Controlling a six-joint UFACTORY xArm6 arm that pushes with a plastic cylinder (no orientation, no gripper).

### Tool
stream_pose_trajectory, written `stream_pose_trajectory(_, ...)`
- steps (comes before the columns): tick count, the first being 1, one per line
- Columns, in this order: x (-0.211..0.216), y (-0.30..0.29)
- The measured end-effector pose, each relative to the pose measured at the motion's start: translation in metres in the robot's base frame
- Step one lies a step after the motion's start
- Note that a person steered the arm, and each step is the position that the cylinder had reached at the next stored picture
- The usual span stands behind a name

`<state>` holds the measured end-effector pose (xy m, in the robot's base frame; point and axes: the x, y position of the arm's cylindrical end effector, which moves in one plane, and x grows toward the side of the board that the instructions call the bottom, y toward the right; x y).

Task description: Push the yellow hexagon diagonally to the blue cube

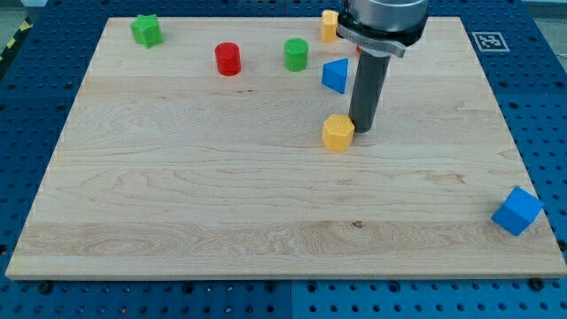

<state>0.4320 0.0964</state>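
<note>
Beside my tip (362, 129), yellow hexagon (337, 133) upright.

I see a pale wooden board (221, 204) on a blue pegboard bench (532, 62). Along its top edge lie a green star-shaped block (146, 31), a red cylinder (228, 59), a green cylinder (296, 54), a blue triangular block (336, 75) and a half-hidden yellow block (330, 25). A yellow hexagon (337, 133) sits mid-board, touching my tip (361, 130) on its left. A blue cube (516, 210) rests near the bottom-right corner.

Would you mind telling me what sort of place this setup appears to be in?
Probably a robotics lab bench: a wooden board lies on a blue perforated table, a fiducial marker sits at the board's corner, and my tip rests beside the yellow hexagon.
</note>
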Motion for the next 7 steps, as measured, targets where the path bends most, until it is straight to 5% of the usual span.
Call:
stream_pose_trajectory(2, -0.025, -0.006)
stream_pose_trajectory(5, -0.009, -0.102)
stream_pose_trajectory(7, 0.033, 0.004)
